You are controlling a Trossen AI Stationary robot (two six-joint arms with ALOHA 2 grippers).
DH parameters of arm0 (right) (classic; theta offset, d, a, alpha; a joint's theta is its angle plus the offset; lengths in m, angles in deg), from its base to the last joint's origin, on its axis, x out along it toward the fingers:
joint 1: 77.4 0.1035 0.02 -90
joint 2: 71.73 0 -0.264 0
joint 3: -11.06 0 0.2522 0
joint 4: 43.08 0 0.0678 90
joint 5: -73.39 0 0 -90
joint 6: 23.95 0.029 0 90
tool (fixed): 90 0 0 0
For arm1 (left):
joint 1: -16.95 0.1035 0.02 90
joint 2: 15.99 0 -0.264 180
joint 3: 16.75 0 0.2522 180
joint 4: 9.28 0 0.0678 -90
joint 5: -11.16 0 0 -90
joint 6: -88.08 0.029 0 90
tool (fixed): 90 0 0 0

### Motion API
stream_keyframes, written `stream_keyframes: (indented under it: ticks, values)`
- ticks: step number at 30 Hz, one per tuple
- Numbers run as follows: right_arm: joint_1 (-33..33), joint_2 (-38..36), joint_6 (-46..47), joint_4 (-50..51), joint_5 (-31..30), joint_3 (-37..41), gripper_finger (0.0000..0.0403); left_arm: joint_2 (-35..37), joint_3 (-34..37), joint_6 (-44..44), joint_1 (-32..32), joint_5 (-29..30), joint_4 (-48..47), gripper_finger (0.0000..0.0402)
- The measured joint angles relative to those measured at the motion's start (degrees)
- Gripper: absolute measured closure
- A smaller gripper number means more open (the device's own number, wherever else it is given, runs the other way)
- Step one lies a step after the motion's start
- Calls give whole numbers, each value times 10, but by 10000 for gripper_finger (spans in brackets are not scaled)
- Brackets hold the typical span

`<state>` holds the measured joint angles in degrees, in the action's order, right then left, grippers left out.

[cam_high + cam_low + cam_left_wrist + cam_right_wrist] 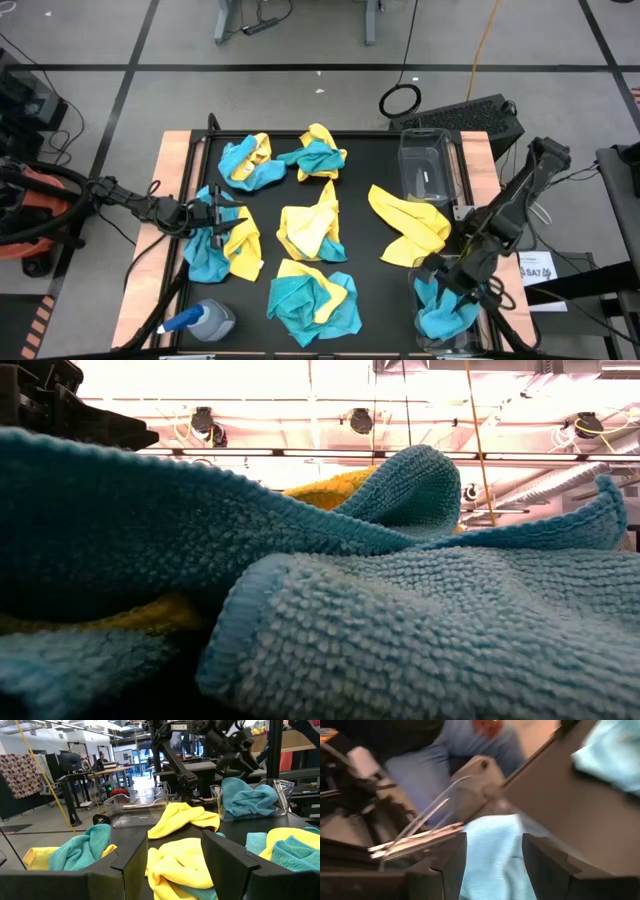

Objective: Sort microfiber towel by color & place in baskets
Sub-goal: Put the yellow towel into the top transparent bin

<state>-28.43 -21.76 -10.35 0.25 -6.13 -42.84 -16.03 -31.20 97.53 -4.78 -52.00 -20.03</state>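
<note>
Several crumpled yellow and teal microfiber towels lie in heaps on the black mat, such as the middle heap (312, 230), the near heap (312, 300) and a lone yellow towel (410, 225). Two clear baskets stand at the table's right edge. The far basket (430, 165) holds nothing; the near basket (478, 325) holds teal towels (445, 315). My right gripper (455, 275) hangs open above the near basket, slanting down, with a teal towel (492, 855) lying below its fingers. My left gripper (225, 213) stands open and level over the left heap (225, 250).
A blue-capped spray bottle (205, 322) lies at the near left corner. Two more heaps (247, 160) (318, 153) sit at the far side. A teal towel (400, 630) close to the lens fills the low view. Bare mat shows between the middle heap and the lone yellow towel.
</note>
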Motion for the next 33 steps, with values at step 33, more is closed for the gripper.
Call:
stream_keyframes:
  ticks: [33]
  values:
    - [-262,138,-100,232,-252,-58,220,0,0,0,0,0,0,210]
